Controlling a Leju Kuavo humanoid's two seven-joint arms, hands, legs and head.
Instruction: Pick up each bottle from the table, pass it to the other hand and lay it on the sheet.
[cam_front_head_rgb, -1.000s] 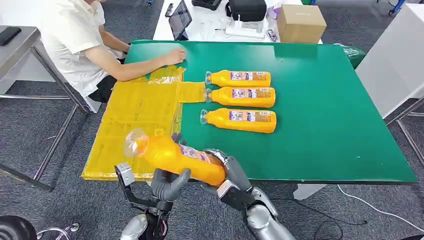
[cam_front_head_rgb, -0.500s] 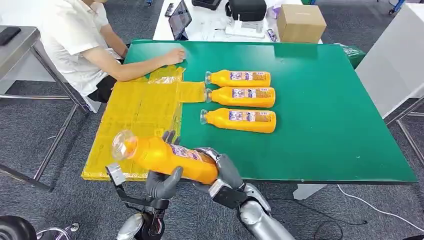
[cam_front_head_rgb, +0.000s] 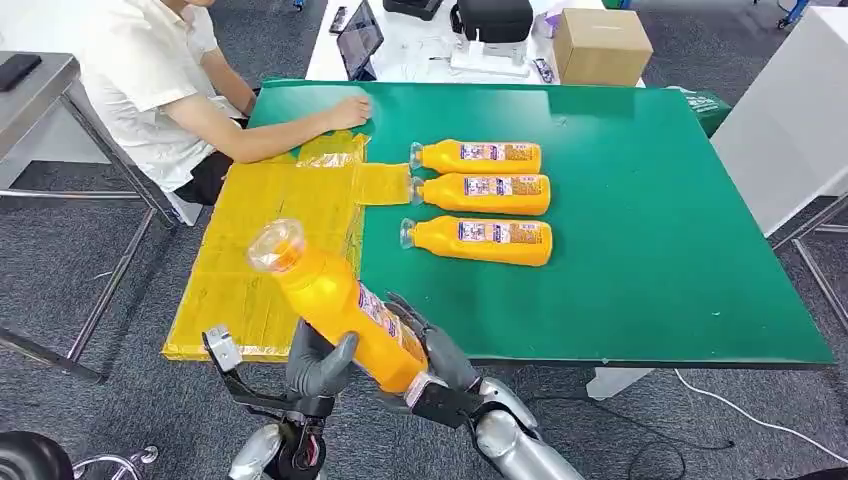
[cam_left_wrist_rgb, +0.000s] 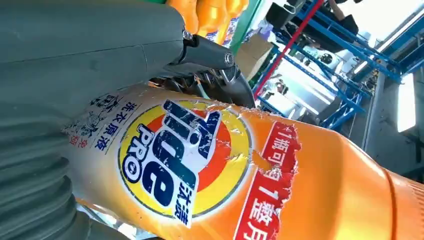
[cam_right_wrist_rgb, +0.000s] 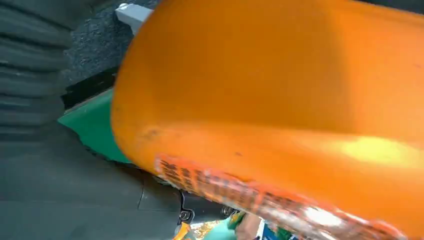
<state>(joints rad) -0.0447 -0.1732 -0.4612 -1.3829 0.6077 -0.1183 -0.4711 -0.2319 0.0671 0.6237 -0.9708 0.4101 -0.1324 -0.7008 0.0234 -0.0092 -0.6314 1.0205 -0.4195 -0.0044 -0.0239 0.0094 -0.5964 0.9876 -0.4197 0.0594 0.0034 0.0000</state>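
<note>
The left hand is gripping the tall orange plastic detergent bottle (cam_front_head_rgb: 335, 300) at the handover, cupping its underside, with the right hand (cam_front_head_rgb: 432, 352) open at its base, cap tilting towards the crinkled yellow plastic sheet (cam_front_head_rgb: 270, 240) beyond on the green tabletop (cam_front_head_rgb: 640, 250).

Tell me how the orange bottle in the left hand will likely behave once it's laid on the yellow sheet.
The orange bottle looks rigid and glossy, so it may slide in the left hand. Its rounded body could roll on the yellow sheet, though its flattish sides may steady it, as with the three bottles lying on the table.
</note>
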